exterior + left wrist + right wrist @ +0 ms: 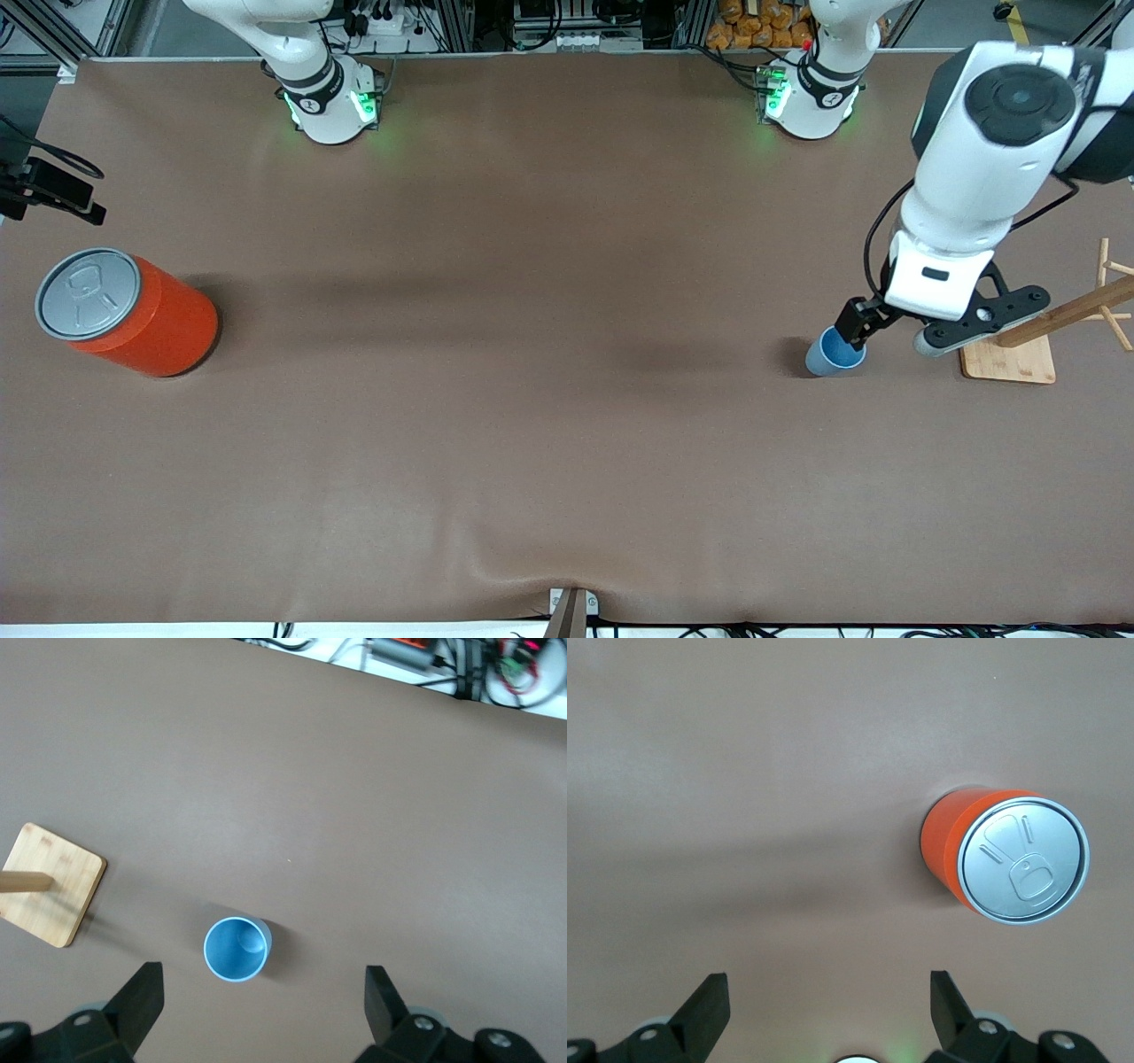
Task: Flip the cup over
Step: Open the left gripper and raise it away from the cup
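My left gripper (pixel 261 1014) hangs over the blue cup (pixel 236 949), fingers spread wide and clear of it. The cup stands mouth-up on the table (pixel 532 354) near the wooden stand (pixel 1010 359). If it needs turning, I'd centre it between the fingers before closing; the right gripper (pixel 828 1014) waits apart over the orange can (pixel 1005 855).

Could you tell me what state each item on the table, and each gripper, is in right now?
blue cup: upright, mouth up, on the table, not gripped.
orange can: upright, lid closed, at the right arm's end.
wooden stand: on its base, beside the cup.
left gripper: open, above the cup.
right gripper: open, above the table by the can, holding nothing.
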You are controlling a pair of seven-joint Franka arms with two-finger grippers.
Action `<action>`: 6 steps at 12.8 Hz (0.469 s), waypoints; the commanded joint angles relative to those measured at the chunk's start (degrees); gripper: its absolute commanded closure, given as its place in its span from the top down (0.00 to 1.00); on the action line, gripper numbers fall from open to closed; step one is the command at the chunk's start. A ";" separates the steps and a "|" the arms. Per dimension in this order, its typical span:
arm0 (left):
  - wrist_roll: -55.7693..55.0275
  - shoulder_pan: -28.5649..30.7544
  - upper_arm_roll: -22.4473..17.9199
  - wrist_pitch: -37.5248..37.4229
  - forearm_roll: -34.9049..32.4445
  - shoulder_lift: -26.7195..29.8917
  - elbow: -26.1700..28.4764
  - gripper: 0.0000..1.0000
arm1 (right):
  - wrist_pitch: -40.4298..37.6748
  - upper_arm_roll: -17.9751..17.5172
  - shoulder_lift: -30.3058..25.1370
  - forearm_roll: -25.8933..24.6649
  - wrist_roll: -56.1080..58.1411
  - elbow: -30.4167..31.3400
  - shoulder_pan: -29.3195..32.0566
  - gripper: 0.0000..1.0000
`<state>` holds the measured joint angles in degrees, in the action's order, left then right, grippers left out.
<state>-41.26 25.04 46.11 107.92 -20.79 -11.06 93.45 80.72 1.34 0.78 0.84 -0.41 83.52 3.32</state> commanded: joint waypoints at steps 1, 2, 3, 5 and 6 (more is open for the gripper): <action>8.53 0.45 0.30 -6.99 4.60 -1.06 -6.41 1.00 | -0.47 -0.64 0.10 -0.75 0.59 -0.91 0.90 1.00; 11.78 0.54 0.21 -10.42 6.53 -1.06 -8.88 1.00 | -0.47 -0.64 0.18 -0.75 0.59 -0.91 0.81 1.00; 14.94 0.89 0.12 -12.97 6.81 -0.98 -10.55 1.00 | -0.38 -0.64 0.19 -0.75 0.59 -0.91 0.72 1.00; 22.23 1.50 -0.31 -15.97 7.08 -0.10 -10.75 1.00 | -0.47 -0.64 0.19 -0.75 0.59 -0.91 0.90 1.00; 24.79 3.42 -0.05 -17.29 7.43 0.34 -10.83 1.00 | -0.38 -0.64 0.19 -0.75 0.50 -0.82 0.81 1.00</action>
<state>-21.63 26.12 45.56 93.45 -14.57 -11.12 83.70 80.72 1.35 0.78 0.84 -0.41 83.52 3.32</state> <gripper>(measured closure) 0.000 0.000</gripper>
